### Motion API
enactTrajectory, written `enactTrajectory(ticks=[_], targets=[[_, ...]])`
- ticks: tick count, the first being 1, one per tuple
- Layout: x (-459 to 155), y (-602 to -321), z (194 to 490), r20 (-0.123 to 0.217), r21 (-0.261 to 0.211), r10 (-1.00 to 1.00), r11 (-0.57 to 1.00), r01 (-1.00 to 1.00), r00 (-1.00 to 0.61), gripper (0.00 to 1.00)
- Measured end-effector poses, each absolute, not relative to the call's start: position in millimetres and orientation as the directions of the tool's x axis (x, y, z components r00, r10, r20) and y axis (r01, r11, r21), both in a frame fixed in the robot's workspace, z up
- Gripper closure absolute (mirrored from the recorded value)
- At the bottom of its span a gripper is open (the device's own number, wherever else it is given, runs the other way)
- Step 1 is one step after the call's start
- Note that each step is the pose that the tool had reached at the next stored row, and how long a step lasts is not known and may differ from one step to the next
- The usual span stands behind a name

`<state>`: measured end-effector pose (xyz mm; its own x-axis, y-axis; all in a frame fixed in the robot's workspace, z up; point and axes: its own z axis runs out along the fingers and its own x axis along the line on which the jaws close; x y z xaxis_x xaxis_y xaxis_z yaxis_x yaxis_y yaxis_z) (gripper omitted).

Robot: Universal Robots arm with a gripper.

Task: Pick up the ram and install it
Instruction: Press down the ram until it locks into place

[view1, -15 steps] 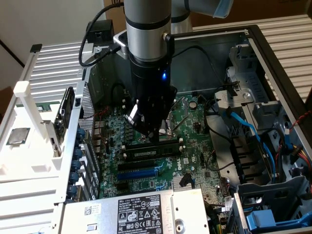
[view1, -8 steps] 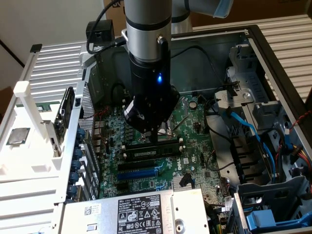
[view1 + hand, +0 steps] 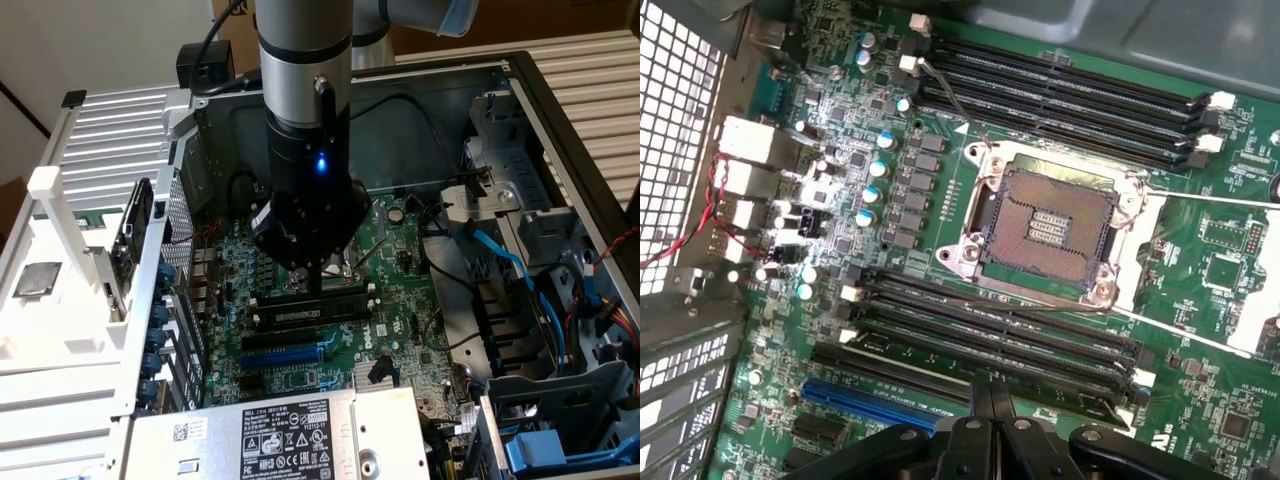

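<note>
Jaws (image 3: 990, 405) pressed together, tip down on ram (image 3: 310, 312), probably seated in black slot at 6 o'clock of CPU socket (image 3: 1055, 225). Install step, pressing phase. Next calls for even downward push till latches click.

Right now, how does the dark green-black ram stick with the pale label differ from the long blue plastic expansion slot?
Colour: the flat dark green-black ram stick carries a pale label strip; the long blue plastic expansion slot is bright blue and unlabelled.
Position: the shut gripper sits right over the ram stick; the blue plastic expansion slot lies apart from it, empty.
Both are long, narrow and run parallel.
</note>
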<state>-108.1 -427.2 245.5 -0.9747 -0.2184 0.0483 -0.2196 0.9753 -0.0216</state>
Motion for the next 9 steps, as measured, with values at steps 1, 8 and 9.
enactTrajectory(ticks=[1, 8, 9], targets=[[-108.0, -427.2, 245.5, 0.048, -0.022, -0.203, 0.979, -0.204, -0.978, 0.90], [-108.1, -427.2, 245.5, 0.048, -0.022, -0.090, 0.996, -0.091, -0.995, 0.90], [-108.1, -427.2, 245.5, 0.048, -0.022, -0.090, 0.996, -0.091, -0.995, 0.90]])
